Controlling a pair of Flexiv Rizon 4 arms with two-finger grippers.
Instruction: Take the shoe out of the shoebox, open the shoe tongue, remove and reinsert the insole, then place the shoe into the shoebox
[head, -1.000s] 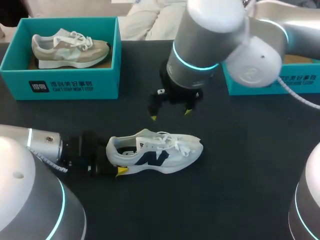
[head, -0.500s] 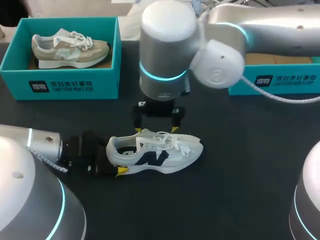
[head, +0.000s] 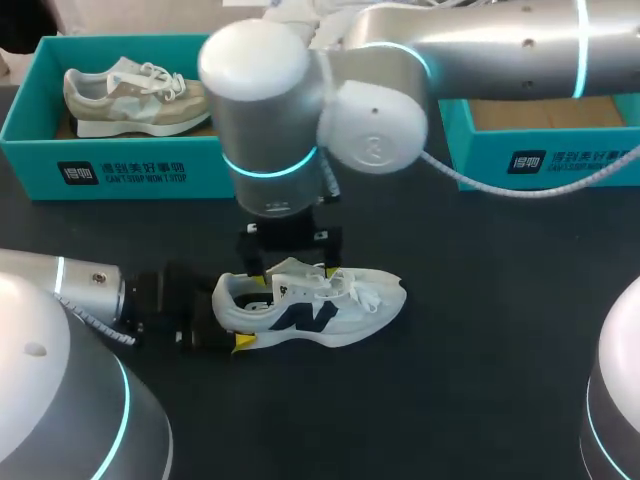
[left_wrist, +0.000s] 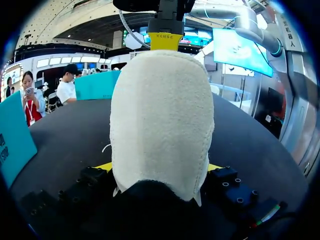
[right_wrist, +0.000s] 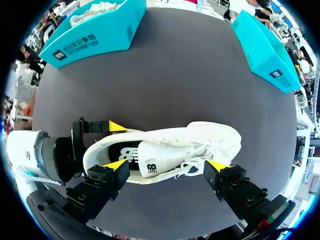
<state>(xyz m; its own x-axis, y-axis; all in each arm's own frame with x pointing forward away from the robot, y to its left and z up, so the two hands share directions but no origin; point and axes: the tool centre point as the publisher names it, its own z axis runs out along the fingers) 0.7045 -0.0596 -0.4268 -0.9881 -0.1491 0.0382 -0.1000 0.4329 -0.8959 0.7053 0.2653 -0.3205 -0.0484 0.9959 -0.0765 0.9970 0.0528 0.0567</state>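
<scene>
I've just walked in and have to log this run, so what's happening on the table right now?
Two arms are working on a white sneaker that stands on its sole on the black table. The left gripper is clamped on the heel. The right gripper hangs open just above the tongue. A dark insole shows inside the shoe. A beige sneaker sits in the teal shoebox at the far left.

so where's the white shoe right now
In the head view the white shoe sits at the middle of the table, heel clamped in the left gripper, the open right gripper poised over its tongue.
</scene>
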